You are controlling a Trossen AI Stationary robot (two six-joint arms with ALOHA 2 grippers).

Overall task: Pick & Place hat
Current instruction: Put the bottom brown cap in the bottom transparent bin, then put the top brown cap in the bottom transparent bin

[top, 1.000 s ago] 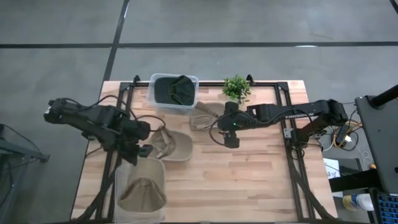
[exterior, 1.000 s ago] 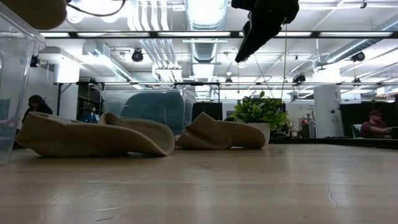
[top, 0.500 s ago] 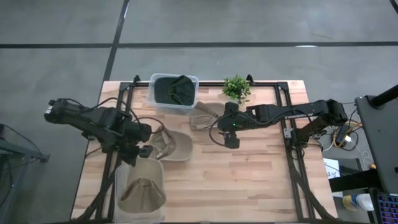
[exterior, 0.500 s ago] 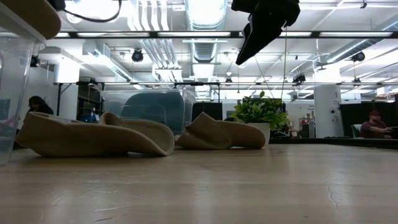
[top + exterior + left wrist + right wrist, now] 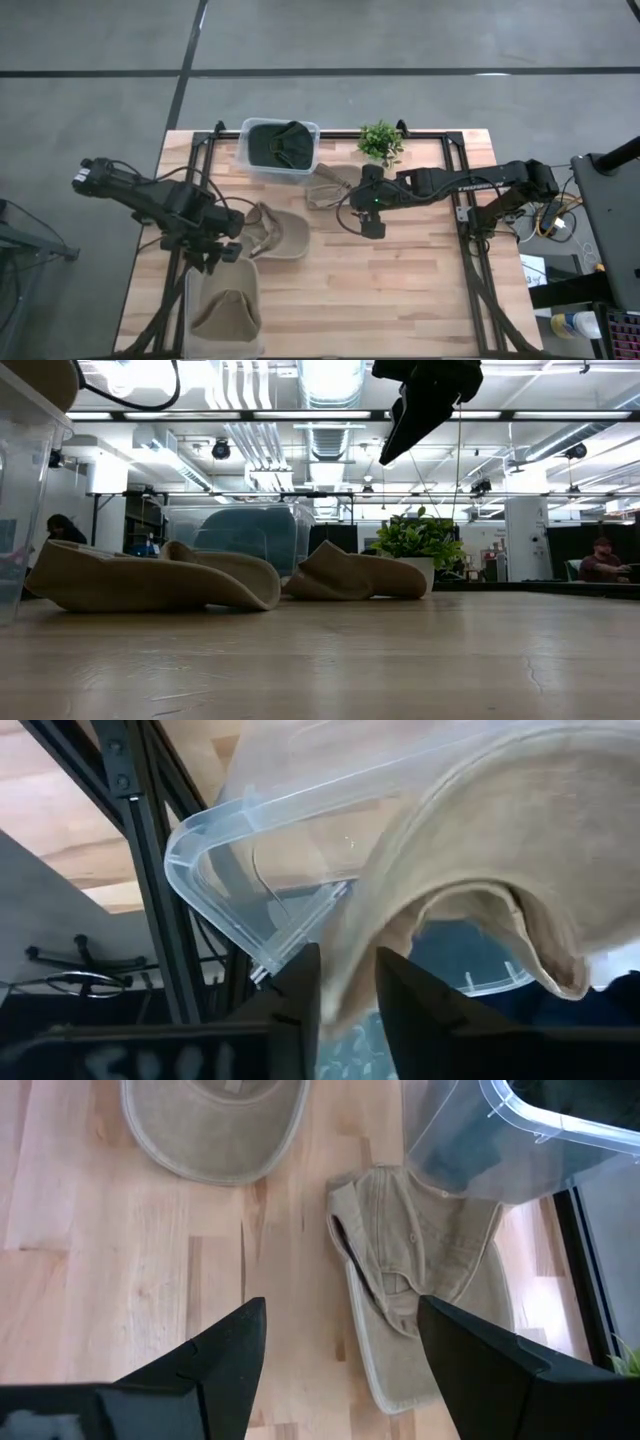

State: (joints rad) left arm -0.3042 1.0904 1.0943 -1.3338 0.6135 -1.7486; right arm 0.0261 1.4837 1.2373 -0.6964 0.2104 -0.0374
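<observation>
My left gripper (image 5: 222,250) (image 5: 345,965) is letting go of a tan hat (image 5: 226,312) (image 5: 500,850) over a clear bin (image 5: 200,285) (image 5: 215,850) at the table's near left. In the low view this hat (image 5: 40,375) shows above the bin's rim (image 5: 30,400). A second tan hat (image 5: 278,232) (image 5: 150,580) (image 5: 215,1125) lies on its brim mid-table. A tan cap (image 5: 328,186) (image 5: 355,575) (image 5: 420,1270) lies beside a far bin (image 5: 280,148) that holds a dark green hat. My right gripper (image 5: 372,226) (image 5: 415,410) (image 5: 340,1320) hovers open above the table near the cap. My left gripper has the tan hat's brim edge (image 5: 345,935) between its two parting fingers. The rest of the hat hangs past the fingers over the clear bin. Whether its lower part rests inside the bin, I cannot tell.
A small potted plant (image 5: 380,141) (image 5: 415,545) stands at the far edge, right of the far bin. Black frame rails (image 5: 470,230) run along both sides of the table. Bare wood (image 5: 390,290) lies near and right of the hats. People sit in the room beyond (image 5: 600,560).
My left gripper has moved a little toward the table's near left corner with the tan hat, carrying it farther over the clear bin. My right arm has kept still.
</observation>
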